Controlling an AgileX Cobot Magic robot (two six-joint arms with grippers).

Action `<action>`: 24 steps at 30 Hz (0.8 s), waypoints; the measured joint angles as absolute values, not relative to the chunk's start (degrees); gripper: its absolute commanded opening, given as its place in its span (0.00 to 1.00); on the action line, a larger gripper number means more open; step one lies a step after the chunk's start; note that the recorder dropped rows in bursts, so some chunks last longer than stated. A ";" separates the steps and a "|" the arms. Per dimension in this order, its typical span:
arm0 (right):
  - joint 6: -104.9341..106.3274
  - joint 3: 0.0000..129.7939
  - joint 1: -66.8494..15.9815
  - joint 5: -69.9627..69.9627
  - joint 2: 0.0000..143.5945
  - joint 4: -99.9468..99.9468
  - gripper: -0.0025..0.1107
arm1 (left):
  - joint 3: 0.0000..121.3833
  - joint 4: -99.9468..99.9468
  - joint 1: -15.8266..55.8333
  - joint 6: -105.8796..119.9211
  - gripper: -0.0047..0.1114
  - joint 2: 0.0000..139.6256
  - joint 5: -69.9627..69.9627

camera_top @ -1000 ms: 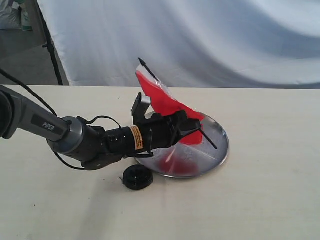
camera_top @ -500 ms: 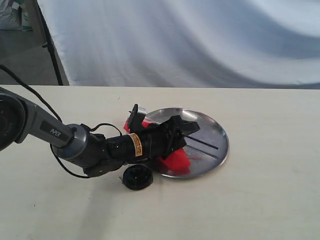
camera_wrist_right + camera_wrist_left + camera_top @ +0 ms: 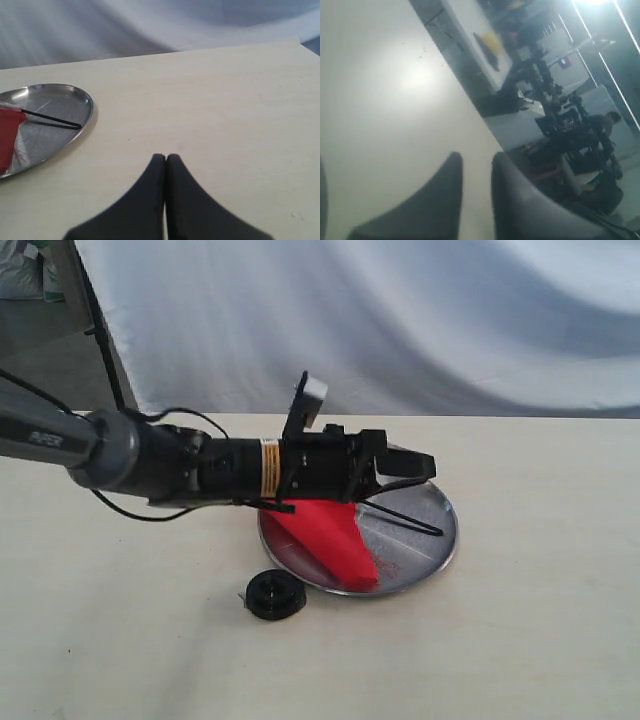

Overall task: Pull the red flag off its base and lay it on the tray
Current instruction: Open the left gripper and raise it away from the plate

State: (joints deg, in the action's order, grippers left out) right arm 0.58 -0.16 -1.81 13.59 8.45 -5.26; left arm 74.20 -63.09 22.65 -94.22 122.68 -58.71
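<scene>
The red flag (image 3: pixel 328 533) lies on the tray (image 3: pixel 432 502), its red cloth draped toward the near rim and its thin black stick (image 3: pixel 405 519) resting across the metal. My left gripper (image 3: pixel 414 472) is well above the tray, open and holding nothing; in the left wrist view the left gripper (image 3: pixel 476 159) shows a clear gap between its fingers. The base (image 3: pixel 274 594) sits on the table just in front of the tray, with nothing in it. In the right wrist view my right gripper (image 3: pixel 166 157) is shut and empty, well away from the tray (image 3: pixel 55 145) and the flag (image 3: pixel 8 134).
The cream table (image 3: pixel 520 620) carries only the tray and the base. A white cloth backdrop (image 3: pixel 400 320) hangs behind the far edge, with a dark stand (image 3: pixel 100 330) at the back left. The left arm (image 3: pixel 120 450) stretches in from the left above the table.
My left gripper has opened and lifted off the tray, swinging level. The flag, held above the tray a second ago, now lies flat on it. The base has not moved.
</scene>
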 measured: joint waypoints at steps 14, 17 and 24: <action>0.58 -0.16 -1.81 13.59 8.45 -5.26 0.02 | 60.20 -99.83 22.51 -112.95 0.04 79.73 -28.61; 0.58 -0.16 -1.81 13.59 8.45 -5.26 0.02 | 54.30 -99.83 22.51 -112.95 0.04 71.29 -21.10; 0.58 -0.16 -1.81 13.59 8.45 -5.26 0.02 | 40.40 -99.91 22.51 -106.23 0.04 49.99 -2.25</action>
